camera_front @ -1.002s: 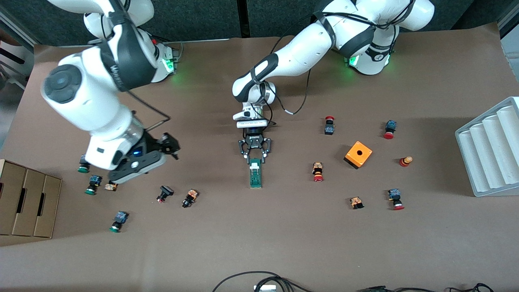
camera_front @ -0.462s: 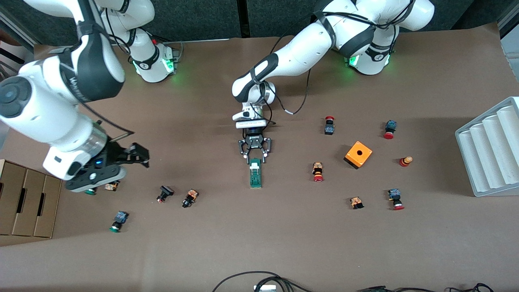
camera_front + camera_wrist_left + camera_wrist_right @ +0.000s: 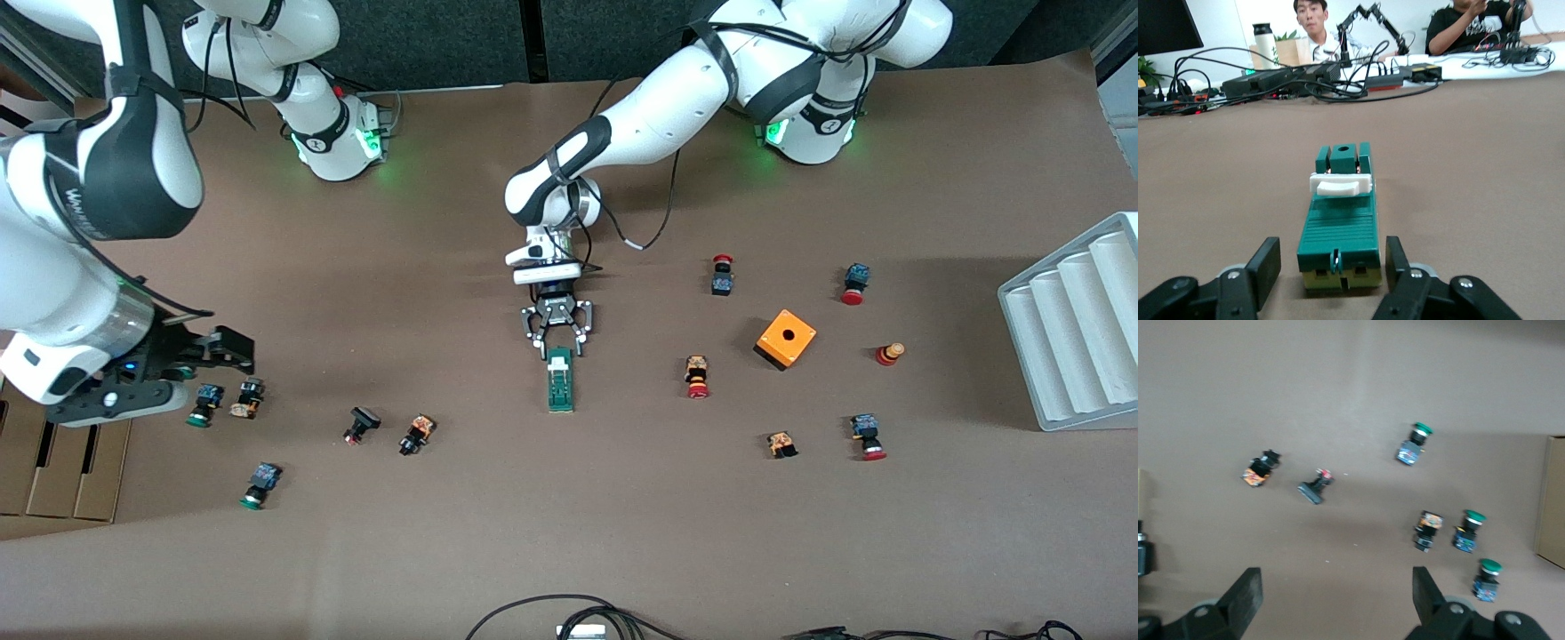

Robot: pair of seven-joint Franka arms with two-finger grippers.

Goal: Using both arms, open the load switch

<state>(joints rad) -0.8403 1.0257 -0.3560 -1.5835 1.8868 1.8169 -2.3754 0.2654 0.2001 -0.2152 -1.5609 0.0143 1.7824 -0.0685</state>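
The load switch (image 3: 560, 380) is a narrow dark-green block lying flat at the table's middle, with its white sliding piece (image 3: 1340, 185) across the top. The left gripper (image 3: 558, 342) is low at the switch's end that is farther from the front camera. In the left wrist view the left gripper (image 3: 1331, 259) is open, one finger on each side of the load switch (image 3: 1338, 220), with a small gap on both sides. The right gripper (image 3: 233, 351) hangs wide open over the right arm's end of the table. The right gripper (image 3: 1337, 600) has only bare table between its fingers.
Small push buttons (image 3: 197, 404) lie scattered under the right gripper, and more around an orange cube box (image 3: 786, 338) toward the left arm's end. A grey ribbed tray (image 3: 1076, 329) stands at that end. A cardboard box (image 3: 53, 462) sits at the right arm's end. Cables (image 3: 569, 613) lie at the near edge.
The right arm has swung away from the middle toward its own end of the table, gripper still open. The left gripper's fingers have spread slightly beside the switch, which has not moved.
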